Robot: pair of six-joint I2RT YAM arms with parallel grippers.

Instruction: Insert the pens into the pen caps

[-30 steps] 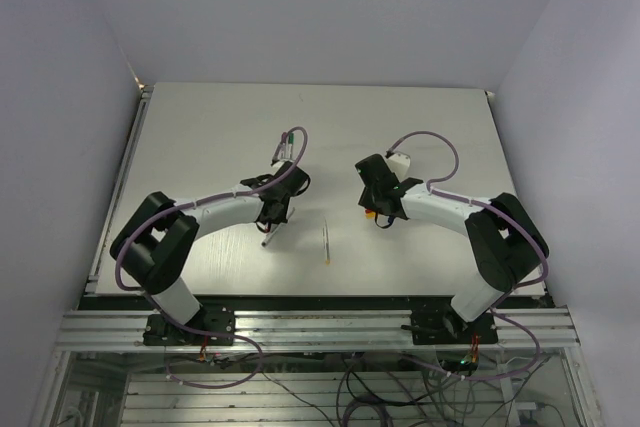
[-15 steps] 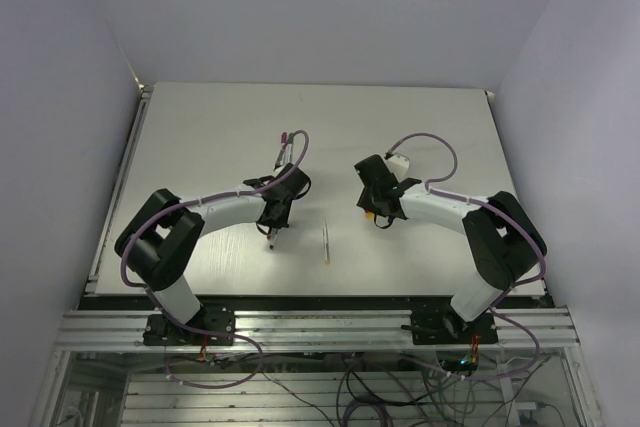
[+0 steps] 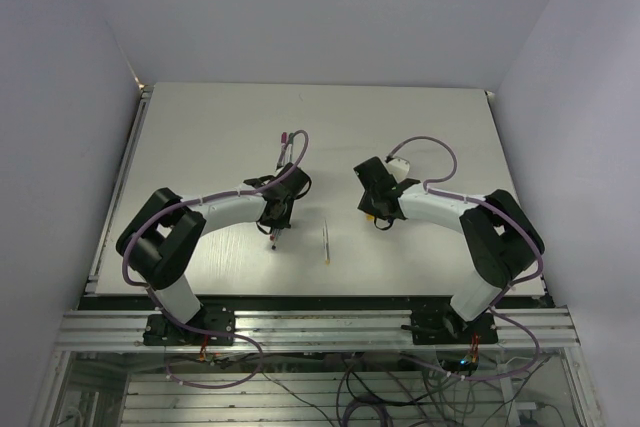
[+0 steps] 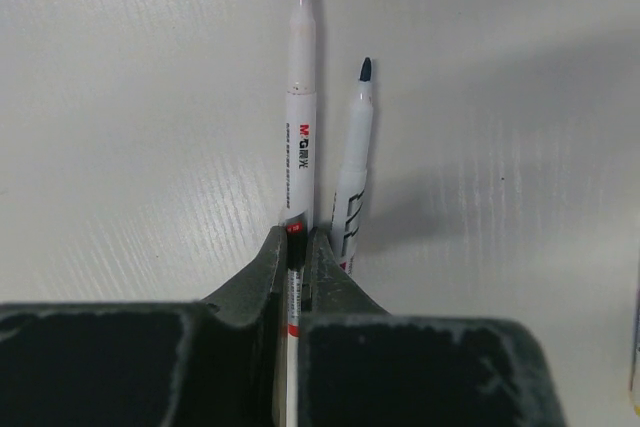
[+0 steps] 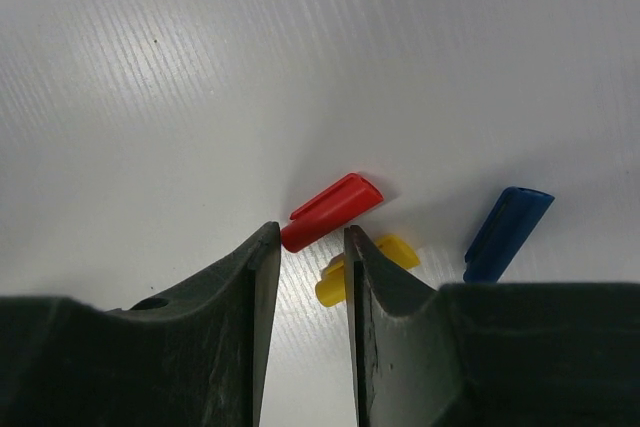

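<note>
Your left gripper clamps the red-tipped pen; your right gripper sits slightly open, red cap at its mouth.

My table: white, ribbed top, boxed by pale lavender walls on three sides (soft even light); aluminium rail along near edge, cables tangled beneath.

Left arm curls inward, left gripper pinched tight on the red-tipped pen; right arm mirrors it, right gripper low, fingers slightly parted.
</note>
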